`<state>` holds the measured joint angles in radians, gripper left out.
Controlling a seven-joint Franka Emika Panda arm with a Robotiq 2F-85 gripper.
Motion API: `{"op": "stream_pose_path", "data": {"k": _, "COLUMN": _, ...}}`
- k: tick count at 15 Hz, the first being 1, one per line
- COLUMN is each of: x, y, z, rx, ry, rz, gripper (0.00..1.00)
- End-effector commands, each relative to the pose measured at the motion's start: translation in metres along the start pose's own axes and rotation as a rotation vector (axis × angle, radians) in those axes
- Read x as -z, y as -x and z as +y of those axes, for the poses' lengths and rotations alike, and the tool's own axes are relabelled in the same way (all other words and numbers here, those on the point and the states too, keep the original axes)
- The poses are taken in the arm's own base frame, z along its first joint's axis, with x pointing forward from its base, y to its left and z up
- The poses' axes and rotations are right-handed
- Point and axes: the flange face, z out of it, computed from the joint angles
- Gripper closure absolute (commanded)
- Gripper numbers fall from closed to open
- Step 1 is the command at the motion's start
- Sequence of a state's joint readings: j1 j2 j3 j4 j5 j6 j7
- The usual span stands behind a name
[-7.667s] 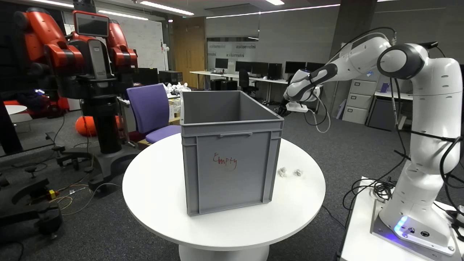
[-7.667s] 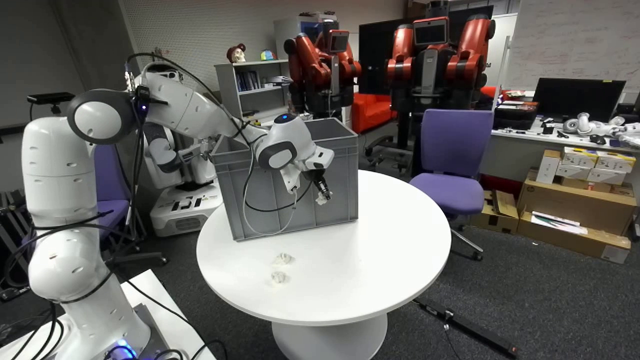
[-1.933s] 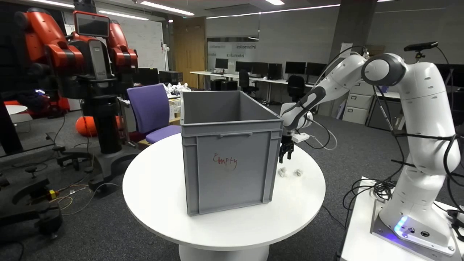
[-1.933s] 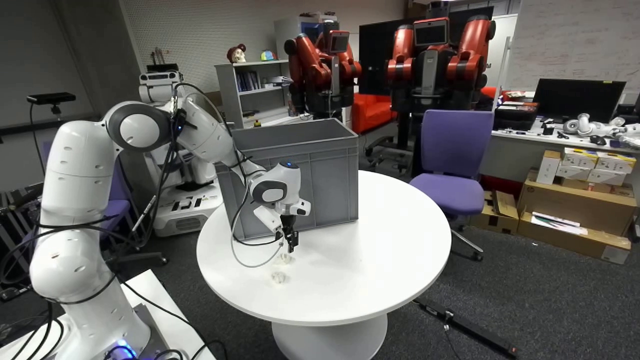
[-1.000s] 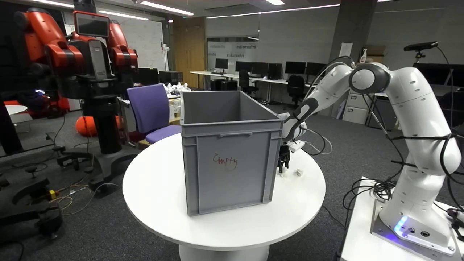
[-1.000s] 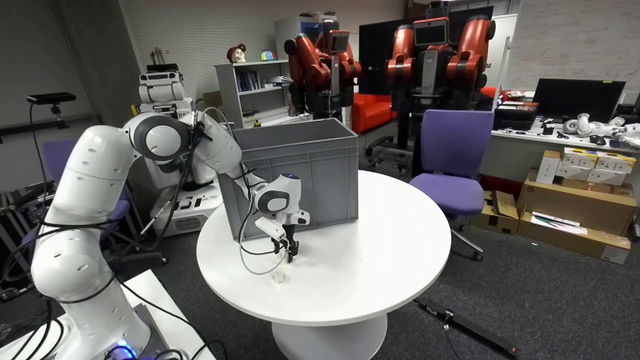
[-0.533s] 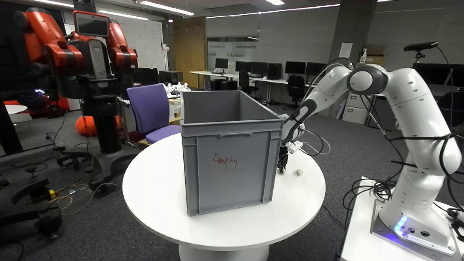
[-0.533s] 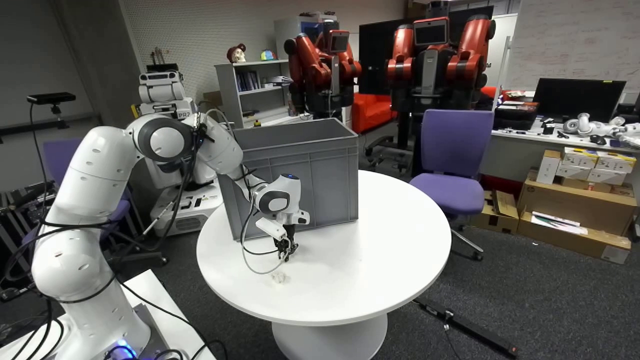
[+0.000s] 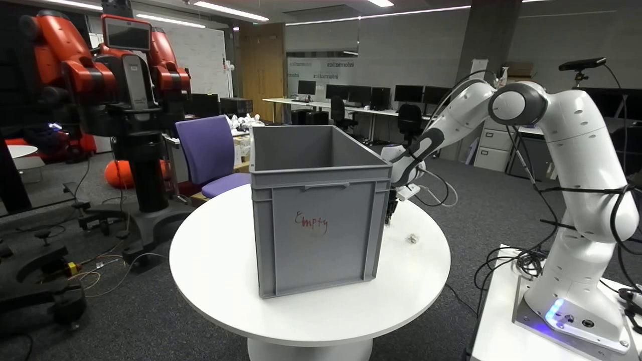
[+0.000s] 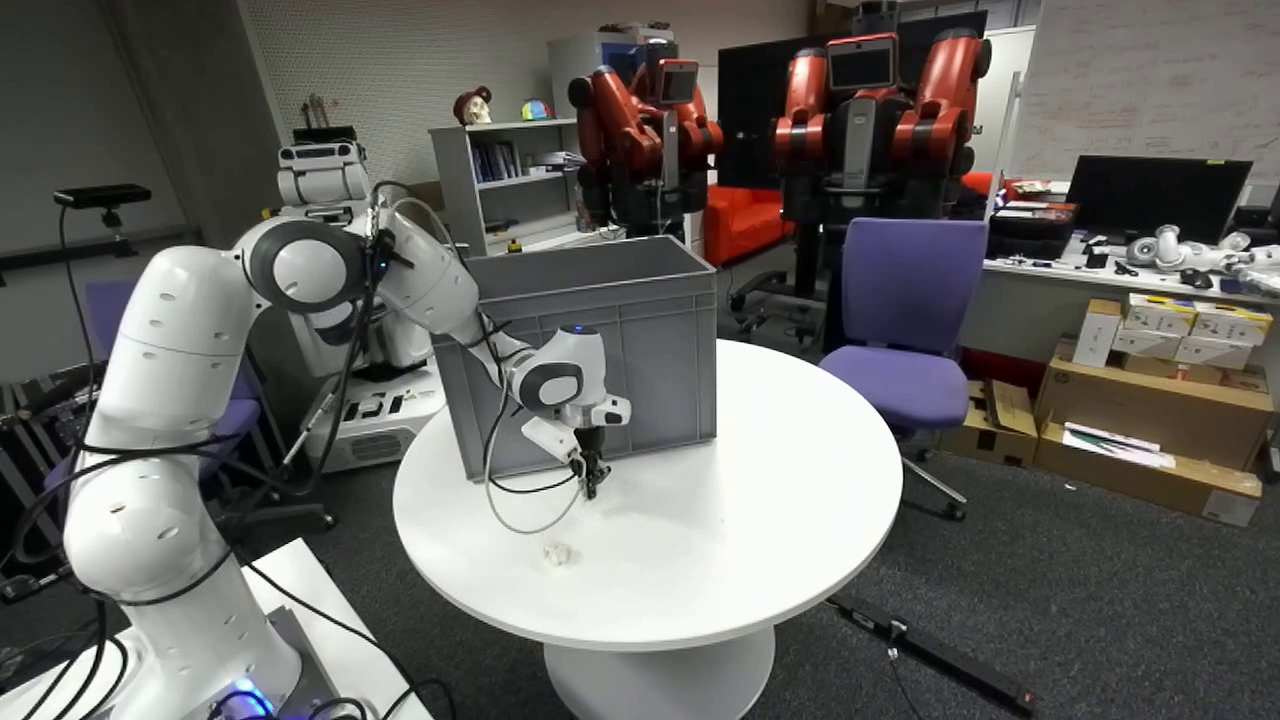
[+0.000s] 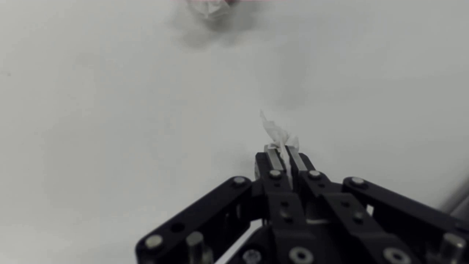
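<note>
Table [image 10: 790,480]: While its rim curves round, a wide stretch of white top lies on the side away from the stand [image 9: 501,331] of the arm [image 10: 425,280].
Arm: it leans in over the rim; cables [image 10: 530,531] loop low beside the gripper [image 11: 283,153].
Chair [image 10: 895,290]: purple, close to the rim, well apart from the arm.
Bin [image 10: 660,370]: gray, upright on the table, its mouth facing up; its tall wall stands in the way on one side of the gripper and partly hides it in an exterior view.
Gripper: pointing down, low over the table, outside the bin; narrow, its pads [image 11: 274,160] pinching a scrap [image 11: 275,132].
Wad [image 10: 557,553]: white, crumpled, on the table in both exterior views, near the gripper but apart from it.
Scrap: thin and white, its tip sticking out past the pads; whether it touches the table, I cannot tell.
</note>
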<state>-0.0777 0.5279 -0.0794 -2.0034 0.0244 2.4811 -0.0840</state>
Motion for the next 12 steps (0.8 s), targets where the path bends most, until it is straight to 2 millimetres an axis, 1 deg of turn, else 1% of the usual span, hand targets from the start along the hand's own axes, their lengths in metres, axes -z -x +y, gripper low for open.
{"op": "stream_pose_path", "data": {"k": 1, "x": 0.067, "y": 0.021, "z": 0.008, "rx": -0.067, "ry": 0.047, "rz": 0.167, "gripper": 0.98}}
{"op": "stream_pose_path", "data": {"k": 5, "x": 0.136, "y": 0.042, "z": 0.003, "rx": -0.115, "ry": 0.087, "rz": 0.373, "gripper": 0.98}}
{"op": "stream_pose_path", "data": {"k": 9, "x": 0.208, "y": 0.076, "z": -0.01, "rx": -0.188, "ry": 0.112, "rz": 0.543, "gripper": 0.98}}
{"op": "stream_pose_path", "data": {"k": 12, "x": 0.253, "y": 0.101, "z": -0.018, "rx": -0.266, "ry": 0.123, "rz": 0.64, "gripper": 0.98}}
